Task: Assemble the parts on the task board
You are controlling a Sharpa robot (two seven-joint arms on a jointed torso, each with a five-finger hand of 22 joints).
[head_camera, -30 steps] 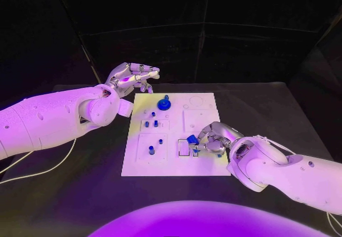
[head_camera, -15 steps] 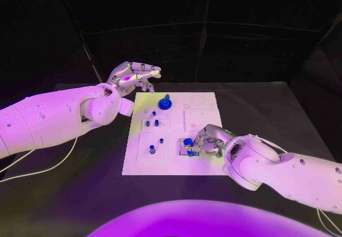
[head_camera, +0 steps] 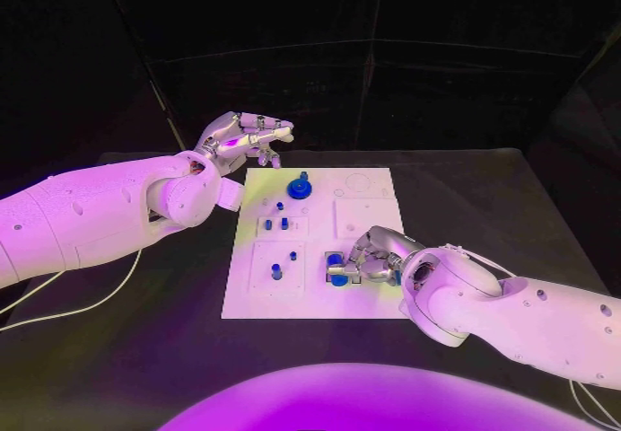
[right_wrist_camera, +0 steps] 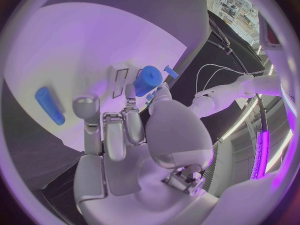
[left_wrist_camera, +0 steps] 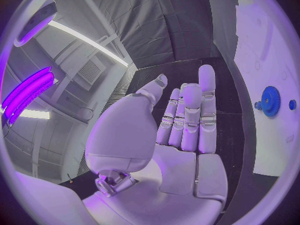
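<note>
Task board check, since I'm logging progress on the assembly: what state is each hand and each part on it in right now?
Left hand: raised beyond the board's far left corner, fingers extended, holding nothing.
Right hand: low over the board's near right area, pinching a blue block.
Blue gear: seated on the task board, knob up.
Small blue pegs: standing upright in the board's left recesses.
Loose blue bar: lying flat on the board.

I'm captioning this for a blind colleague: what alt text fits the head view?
The right hand holds a blue part over the near right of the white task board on a black table. The left hand hovers empty beyond the board's far left corner, near a blue gear.
</note>
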